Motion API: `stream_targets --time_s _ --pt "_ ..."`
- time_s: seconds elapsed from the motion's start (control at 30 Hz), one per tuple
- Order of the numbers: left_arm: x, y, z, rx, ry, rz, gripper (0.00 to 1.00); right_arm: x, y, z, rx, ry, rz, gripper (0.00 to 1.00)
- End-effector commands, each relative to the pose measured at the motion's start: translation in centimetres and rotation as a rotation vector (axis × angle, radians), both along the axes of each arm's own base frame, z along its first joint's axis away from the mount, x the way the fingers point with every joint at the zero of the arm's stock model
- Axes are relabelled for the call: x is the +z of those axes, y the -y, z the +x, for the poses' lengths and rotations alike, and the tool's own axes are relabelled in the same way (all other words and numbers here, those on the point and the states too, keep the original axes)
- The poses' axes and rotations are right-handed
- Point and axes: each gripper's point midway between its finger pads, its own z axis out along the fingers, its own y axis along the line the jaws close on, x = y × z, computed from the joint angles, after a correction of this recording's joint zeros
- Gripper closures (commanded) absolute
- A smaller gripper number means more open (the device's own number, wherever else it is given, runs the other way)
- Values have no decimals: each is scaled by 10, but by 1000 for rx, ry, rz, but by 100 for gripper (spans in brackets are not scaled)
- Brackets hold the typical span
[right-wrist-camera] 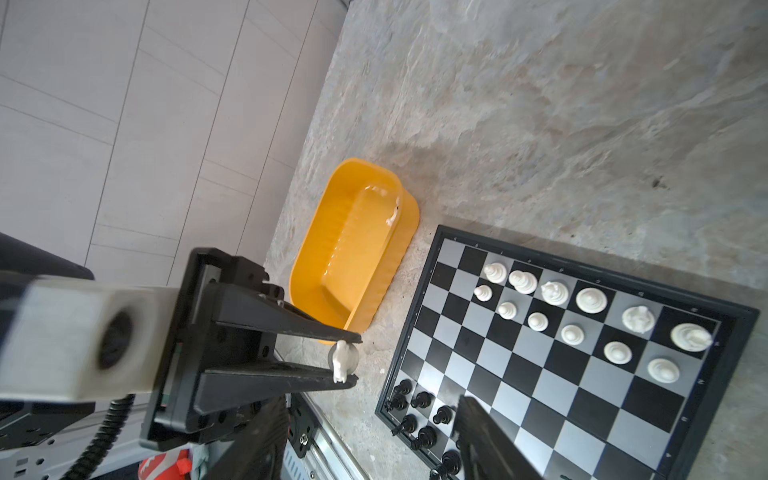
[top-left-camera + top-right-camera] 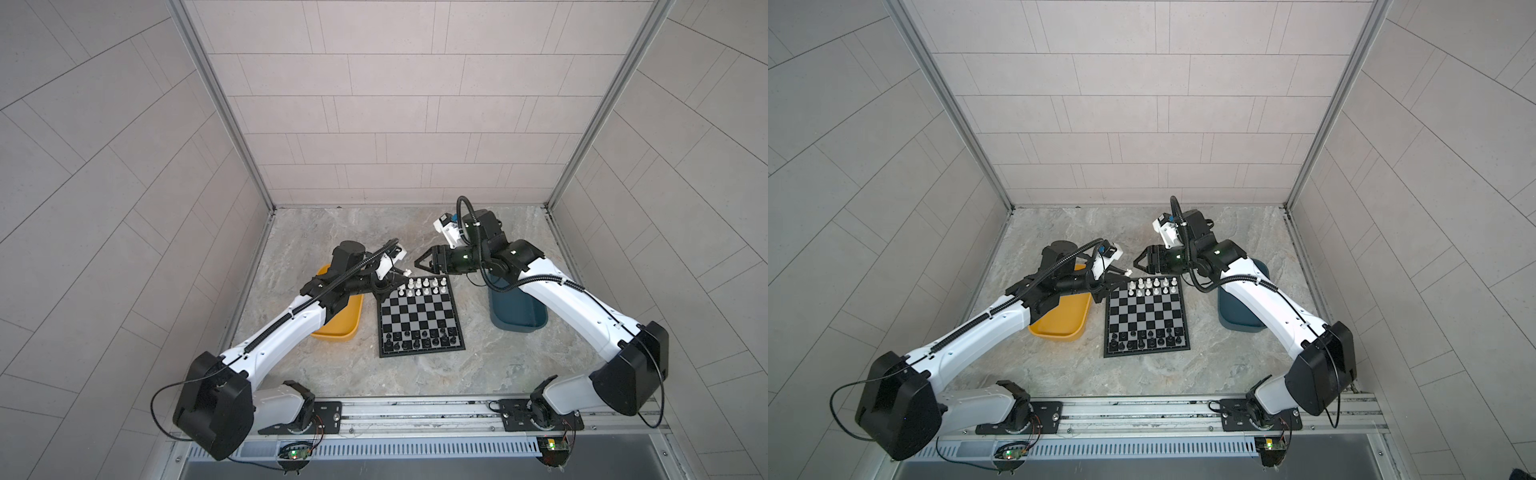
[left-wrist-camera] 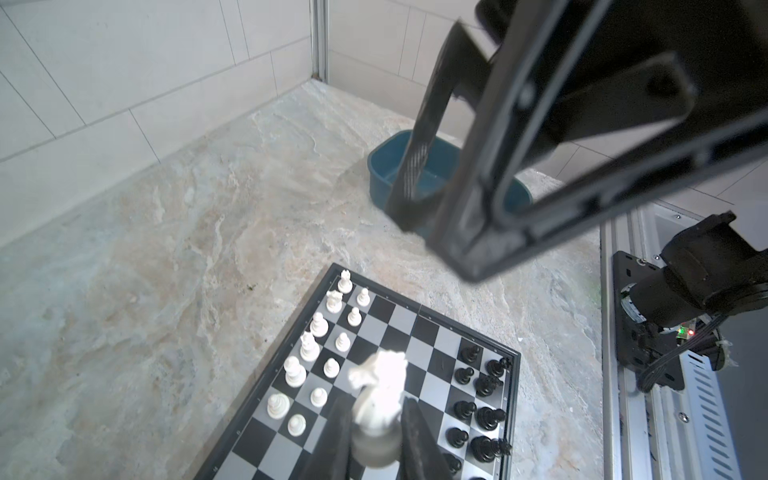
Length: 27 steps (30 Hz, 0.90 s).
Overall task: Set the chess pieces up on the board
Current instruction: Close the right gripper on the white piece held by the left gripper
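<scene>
In both top views the left hand (image 2: 402, 274) is closed on a white knight (image 2: 407, 272) over the far-left corner of the board (image 2: 419, 318). White chessmen (image 2: 426, 286) fill most of the two far rows and black chessmen (image 2: 419, 338) the two near rows. The right hand (image 2: 422, 262), jaws spread and empty, hangs just beyond the board's far edge, near the left hand. On the tabletop (image 2: 415, 382) a yellow tray (image 2: 338, 322) lies left of the board under the left arm. A teal tray (image 2: 517, 318) lies to the right under the right arm.

In the left wrist view the knight (image 3: 380, 386) stands upright between the fingers (image 3: 419, 432), pinched low near its base, with the board beneath. The right hand looms close and blurred in front of the teal tray (image 3: 380, 174), whose visible part shows no pieces.

In the right wrist view the two files nearest the yellow tray (image 1: 307, 270) are bare in both white rows. One small white piece (image 1: 392, 216) lies in that tray.

The knight probably belongs on the back-row square second from that corner. Lower it straight down, keep the fingers off the neighbouring white piece (image 1: 494, 272), and release only once the base sits flat. The right hand is the main obstruction, so it had best back off before the left one descends.
</scene>
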Motion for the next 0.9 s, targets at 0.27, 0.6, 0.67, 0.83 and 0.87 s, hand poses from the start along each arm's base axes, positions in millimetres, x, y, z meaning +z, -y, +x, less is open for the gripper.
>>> stream_targets --time_s 0.27,0.6,0.67,0.83,0.87 --pt "13 6 -5 -48 107 -29 89 -6 -27 -5 80 -43 16 58" --pt "14 5 -6 -48 115 -32 89 -9 -34 -9 96 -64 31 78" --pt "14 5 -6 -49 115 -32 89 -9 -34 -9 98 -63 31 82" --pt "13 6 -6 -47 110 -29 88 -7 -40 -11 124 -56 47 98" --pt "13 6 -6 -47 108 -29 86 -6 -41 -12 129 -55 52 100"
